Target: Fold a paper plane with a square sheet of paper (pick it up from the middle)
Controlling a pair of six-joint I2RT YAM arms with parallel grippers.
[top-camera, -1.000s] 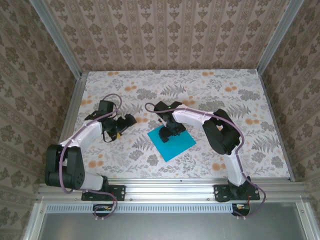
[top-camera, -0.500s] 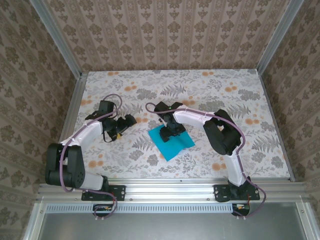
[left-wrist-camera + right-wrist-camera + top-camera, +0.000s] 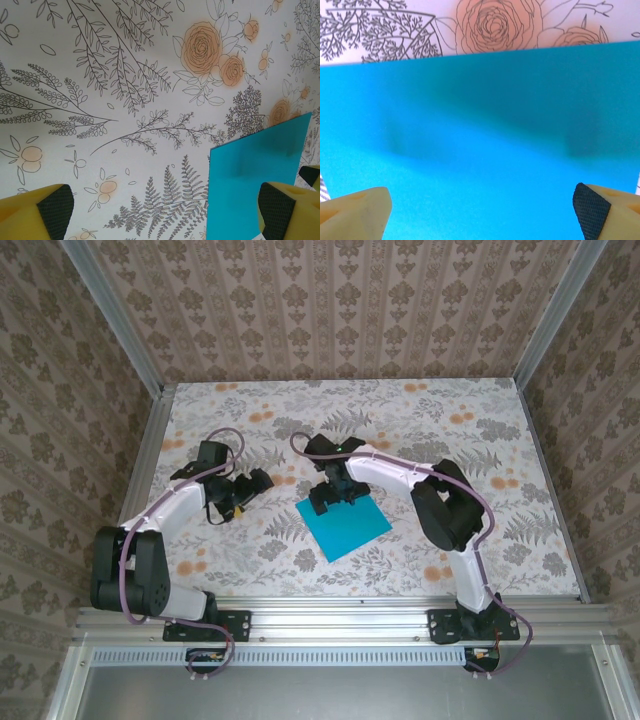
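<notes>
The square sheet of paper is plain teal-blue and lies flat and unfolded on the flowered table, one corner pointing at the arms' bases. My right gripper hovers over its far-left edge, open. In the right wrist view the sheet spreads under the open right gripper, with nothing between the yellow fingers. My left gripper stands open to the left of the sheet, apart from it. From the left wrist, the sheet's near corner lies ahead of the left gripper.
The floral table cover is fenced by an aluminium frame and patterned walls on three sides. The right arm's elbow rises to the right of the sheet. A metal rail runs along the near edge.
The right gripper has opened wider and drawn back toward the sheet's far-left edge. The sheet, bunched narrower half a second ago, lies flat again. The left arm has not moved.
</notes>
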